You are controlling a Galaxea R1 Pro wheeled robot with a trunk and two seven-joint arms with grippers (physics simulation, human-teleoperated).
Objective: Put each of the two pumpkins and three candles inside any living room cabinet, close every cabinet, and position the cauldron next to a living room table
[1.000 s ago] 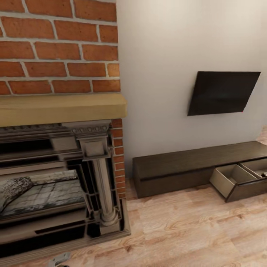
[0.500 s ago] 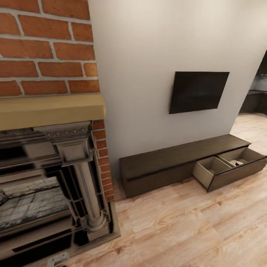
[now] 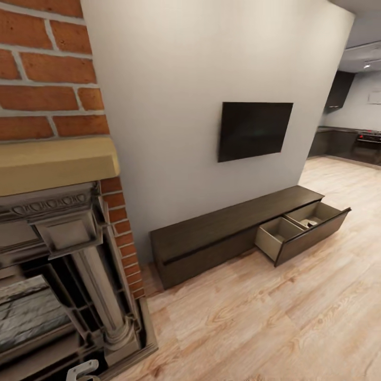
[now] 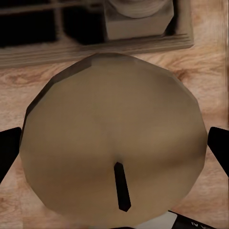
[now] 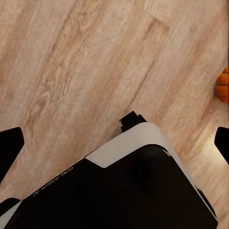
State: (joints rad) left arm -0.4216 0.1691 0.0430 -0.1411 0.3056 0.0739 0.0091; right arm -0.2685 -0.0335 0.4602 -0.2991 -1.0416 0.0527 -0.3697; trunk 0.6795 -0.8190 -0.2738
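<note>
Now my left gripper (image 4: 114, 143) is clamped round a candle (image 4: 112, 143); my right gripper (image 5: 114, 138) gapes empty, a pumpkin (image 5: 223, 86) beyond one finger.

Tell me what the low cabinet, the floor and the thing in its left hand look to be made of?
The cabinet looks like dark-brown matt wood, faint grain on its top; the open drawer's inside is pale beige. The floor looks like light wood planks with clear grain and knots. The candle between the left hand's fingers is dull grey-tan, likely wax, given its dark wick.
</note>
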